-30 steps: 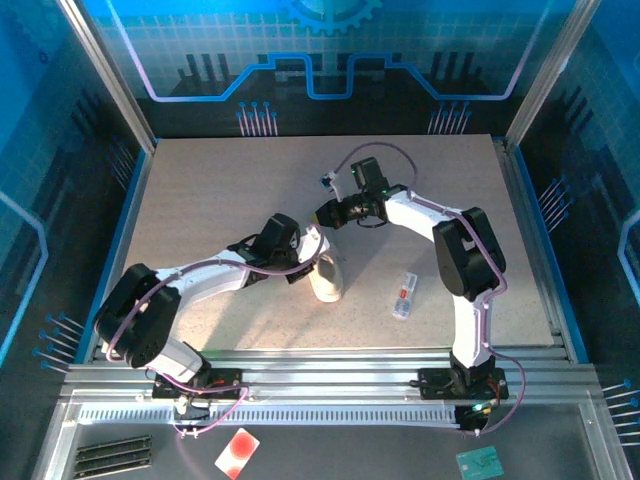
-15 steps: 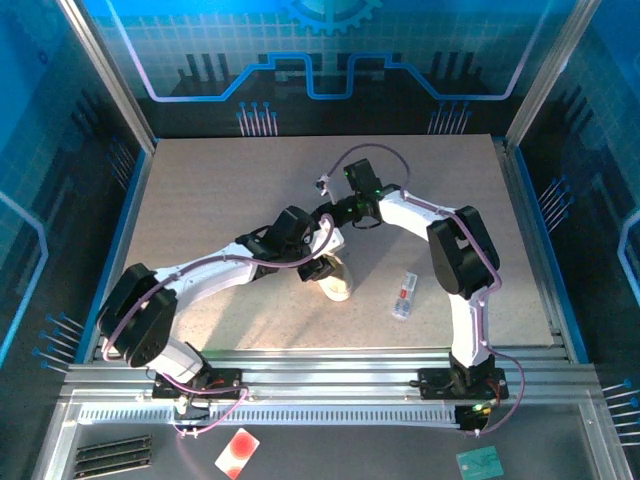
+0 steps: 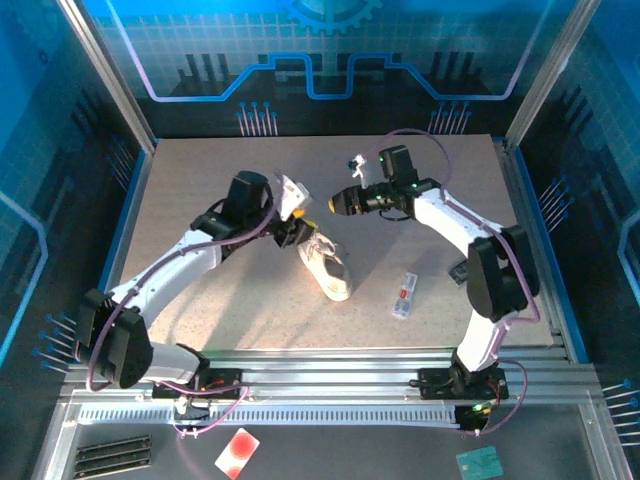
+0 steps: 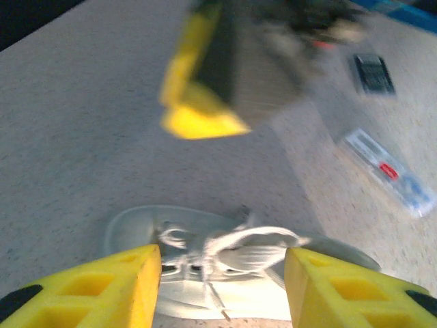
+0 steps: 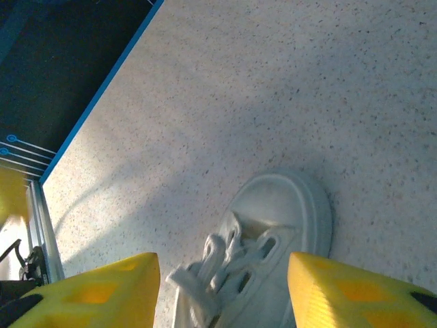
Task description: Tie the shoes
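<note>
The small white sneaker (image 3: 326,270) lies on the speckled table, toe toward the far edge in the top view. Its thin white laces (image 4: 235,242) lie in loose loops over the tongue. My left gripper (image 3: 293,222) hangs just above and behind the shoe, open, and the shoe (image 4: 225,273) sits below the gap between its yellow fingers. My right gripper (image 3: 331,203) hovers a little farther back, also open with nothing in it. In its own view the shoe's toe (image 5: 283,212) and laces (image 5: 212,263) lie below the gap between the fingers.
A flat white rectangular item with red marks (image 3: 404,296) lies right of the shoe, also seen from the left wrist (image 4: 389,171). Blue-edged walls (image 3: 128,215) bound the table on the left, back and right. Open tabletop (image 3: 210,300) surrounds the shoe.
Both grippers have opened and drawn back from the shoe, the left up, the right toward the right. The laces now lie free on the shoe.
</note>
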`<action>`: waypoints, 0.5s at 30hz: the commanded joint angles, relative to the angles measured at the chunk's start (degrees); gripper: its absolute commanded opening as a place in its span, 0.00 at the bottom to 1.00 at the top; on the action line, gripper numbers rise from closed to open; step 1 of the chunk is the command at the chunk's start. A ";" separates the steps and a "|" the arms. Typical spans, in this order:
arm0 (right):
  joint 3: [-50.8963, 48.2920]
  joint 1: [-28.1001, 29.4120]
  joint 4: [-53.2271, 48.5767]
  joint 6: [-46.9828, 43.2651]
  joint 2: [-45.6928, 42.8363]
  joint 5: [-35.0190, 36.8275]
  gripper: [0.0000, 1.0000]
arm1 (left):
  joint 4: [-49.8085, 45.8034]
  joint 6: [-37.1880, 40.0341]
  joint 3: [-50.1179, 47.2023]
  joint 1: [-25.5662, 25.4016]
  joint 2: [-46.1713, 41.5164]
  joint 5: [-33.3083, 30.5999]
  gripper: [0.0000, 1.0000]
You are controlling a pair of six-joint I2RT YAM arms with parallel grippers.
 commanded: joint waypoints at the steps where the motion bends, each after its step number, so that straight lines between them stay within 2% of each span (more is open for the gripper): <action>1: -5.65 1.79 -3.24 -1.57 -5.82 3.65 0.53 | 1.98 -5.70 0.31 4.19 3.28 5.15 0.48; 7: -15.84 7.53 -2.36 -1.50 -13.07 10.66 0.55 | -4.22 -9.57 10.38 5.70 14.72 8.01 0.46; 11: -17.98 10.18 -0.41 0.66 -12.95 11.78 0.56 | -7.56 -20.07 16.53 5.47 22.03 6.10 0.46; 15: -17.20 12.21 0.30 1.40 -11.25 12.59 0.56 | -7.78 -27.95 18.02 4.09 24.77 4.10 0.46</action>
